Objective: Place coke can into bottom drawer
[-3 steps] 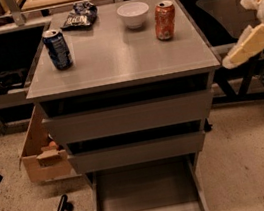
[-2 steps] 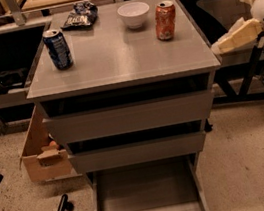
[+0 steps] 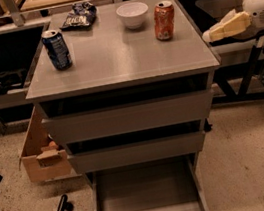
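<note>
The coke can (image 3: 164, 20) stands upright at the back right of the grey cabinet's top (image 3: 119, 59). The bottom drawer (image 3: 147, 191) is pulled out below the two upper drawers, and its flat grey floor holds nothing. My gripper (image 3: 227, 27) hangs in the air to the right of the cabinet, well above the height of the top. It is a little to the right of the coke can and slightly nearer the front, and it is not touching the can.
A dark blue can (image 3: 56, 49) stands at the left of the top. A white bowl (image 3: 132, 14) and a dark snack bag (image 3: 77, 16) sit at the back. A cardboard box (image 3: 41, 154) is on the floor to the left, and black cables and a stand lie at lower left.
My gripper has moved up and to the left, closer to the cabinet's right edge and the coke can. Nothing on the cabinet has moved.
</note>
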Available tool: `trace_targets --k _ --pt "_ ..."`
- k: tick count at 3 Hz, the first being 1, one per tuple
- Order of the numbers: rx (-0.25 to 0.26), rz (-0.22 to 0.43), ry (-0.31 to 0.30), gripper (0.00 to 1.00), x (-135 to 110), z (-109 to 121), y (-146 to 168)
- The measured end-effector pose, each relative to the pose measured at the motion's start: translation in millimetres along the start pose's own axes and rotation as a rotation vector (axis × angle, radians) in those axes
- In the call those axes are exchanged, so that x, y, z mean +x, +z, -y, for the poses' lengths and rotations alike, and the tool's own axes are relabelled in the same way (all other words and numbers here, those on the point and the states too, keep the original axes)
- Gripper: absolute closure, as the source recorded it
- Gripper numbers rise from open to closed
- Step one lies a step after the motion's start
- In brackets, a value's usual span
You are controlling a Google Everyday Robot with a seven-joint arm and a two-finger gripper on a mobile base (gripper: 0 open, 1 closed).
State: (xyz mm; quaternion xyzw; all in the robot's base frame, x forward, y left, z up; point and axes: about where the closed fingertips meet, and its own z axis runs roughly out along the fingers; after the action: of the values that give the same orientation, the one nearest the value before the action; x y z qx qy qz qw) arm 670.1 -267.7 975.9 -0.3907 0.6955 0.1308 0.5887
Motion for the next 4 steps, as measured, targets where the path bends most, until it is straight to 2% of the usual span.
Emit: trace_targets --k 1,2,3,4 --pt "-0.003 0.005 0.022 0.0 2.3 5.4 16.3" --pt "0.014 0.05 0.104 0.0 7.5 25.3 61.8" --pt "0.036 0.078 0.199 0.0 18.1 42.0 128.1" --pt "0.037 0.095 0.248 0.0 20.9 47.2 180.1"
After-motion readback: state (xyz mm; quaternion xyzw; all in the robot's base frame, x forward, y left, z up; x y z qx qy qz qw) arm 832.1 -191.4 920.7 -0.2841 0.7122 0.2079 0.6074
